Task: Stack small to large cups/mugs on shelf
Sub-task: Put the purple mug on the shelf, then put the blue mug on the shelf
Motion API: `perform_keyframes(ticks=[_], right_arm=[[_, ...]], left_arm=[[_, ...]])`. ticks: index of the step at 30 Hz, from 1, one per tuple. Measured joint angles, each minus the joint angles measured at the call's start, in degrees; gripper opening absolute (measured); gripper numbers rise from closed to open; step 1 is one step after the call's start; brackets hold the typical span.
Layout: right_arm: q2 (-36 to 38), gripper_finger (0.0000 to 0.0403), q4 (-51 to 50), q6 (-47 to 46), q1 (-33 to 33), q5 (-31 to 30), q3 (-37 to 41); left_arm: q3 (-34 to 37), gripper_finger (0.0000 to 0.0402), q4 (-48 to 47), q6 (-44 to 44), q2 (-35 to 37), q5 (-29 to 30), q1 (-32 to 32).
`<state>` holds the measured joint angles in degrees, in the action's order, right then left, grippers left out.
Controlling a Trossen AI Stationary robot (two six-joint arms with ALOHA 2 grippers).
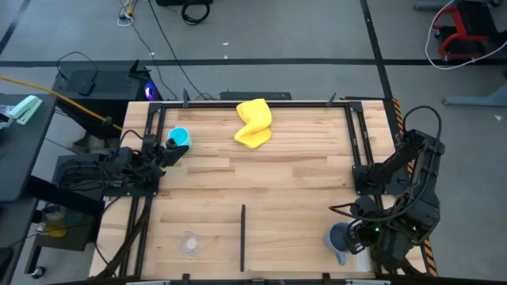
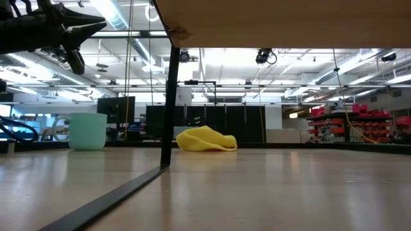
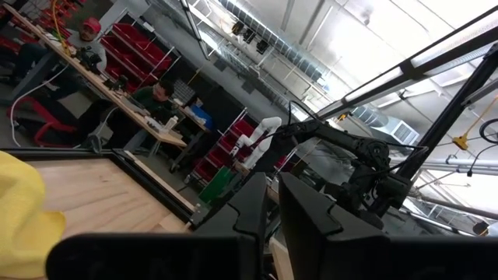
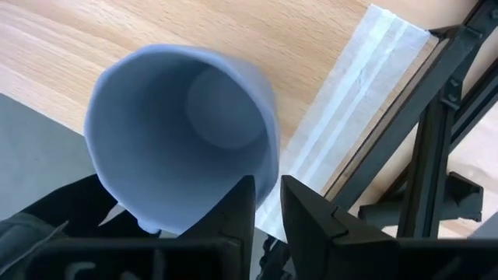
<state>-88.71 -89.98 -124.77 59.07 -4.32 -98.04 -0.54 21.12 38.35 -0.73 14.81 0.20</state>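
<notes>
The grey-blue mug point(image 1: 340, 238) is near the table's near right corner, its handle point(image 1: 342, 257) toward the near edge. My right gripper point(image 4: 267, 210) is shut on it. The bright-blue mug point(image 1: 180, 138) stands upright on its base near the far left; in the low view this mug point(image 2: 87, 131) rests on the wood. My left gripper point(image 1: 169, 150) hovers beside and above it, and its fingers point(image 3: 253, 210) are shut on nothing. The clear glass cup point(image 1: 188, 242) stands near the near left edge. My right gripper pinches the grey-blue mug's wall at the rim point(image 4: 266, 167), one finger point(image 4: 237, 214) inside the mug and the other outside. The fingers come from above. The mug's open mouth faces the wrist camera; whether its base is on the table I cannot tell.
A crumpled yellow cloth point(image 1: 254, 123) lies at the far middle of the table. A black upright panel point(image 1: 242, 237) stands at the near middle, and a wooden board point(image 2: 282, 22) spans overhead in the low view. Black frame rails point(image 1: 358, 138) run along the table's sides. People sit at benches in the room behind.
</notes>
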Motion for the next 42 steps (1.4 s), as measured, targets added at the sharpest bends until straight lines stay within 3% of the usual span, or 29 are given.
perform_keyframes(ticks=[8,11,14,18,22,26,32,37,40,42], right_arm=[[3.37,0.0072,-0.03,-2.92,0.00,0.06,-0.02],[5.13,0.0072,-0.02,-3.03,-0.01,-2.57,-0.02],[7.26,0.0071,-0.02,-2.43,-0.59,-10.28,-0.02],[10.40,0.0071,-0.02,1.82,-3.45,-24.84,-0.02],[13.89,0.0071,-0.02,10.65,-8.97,-38.70,-0.04],[17.24,0.0071,-0.03,20.41,-16.90,-46.29,-0.04],[20.20,0.0071,1.31,31.94,-29.67,-50.03,-0.07],[20.44,0.0071,7.95,45.57,-37.34,-49.37,-0.04],[19.94,0.0071,12.37,54.40,-39.96,-47.08,-0.04],[19.51,0.0071,13.45,59.24,-41.35,-45.35,-0.04]], left_arm=[[0.00,0.0042,0.01,0.38,0.00,0.00,-0.01],[0.00,0.0046,0.00,0.46,0.00,0.00,0.00],[0.00,0.0047,0.00,0.46,0.00,0.00,0.01],[0.00,0.0045,0.02,0.14,0.00,0.00,0.01],[0.00,0.0040,0.04,-0.43,0.00,0.64,-0.01],[0.00,0.0041,0.39,-1.59,-0.02,2.41,0.01],[0.00,0.0045,6.66,-11.83,-0.02,4.51,0.01],[-0.15,0.0037,14.85,-20.93,-0.01,8.30,0.01],[-2.97,0.0033,11.28,-24.32,-0.02,13.05,0.01],[-7.03,0.0033,3.01,-25.48,-0.29,16.31,0.01]])
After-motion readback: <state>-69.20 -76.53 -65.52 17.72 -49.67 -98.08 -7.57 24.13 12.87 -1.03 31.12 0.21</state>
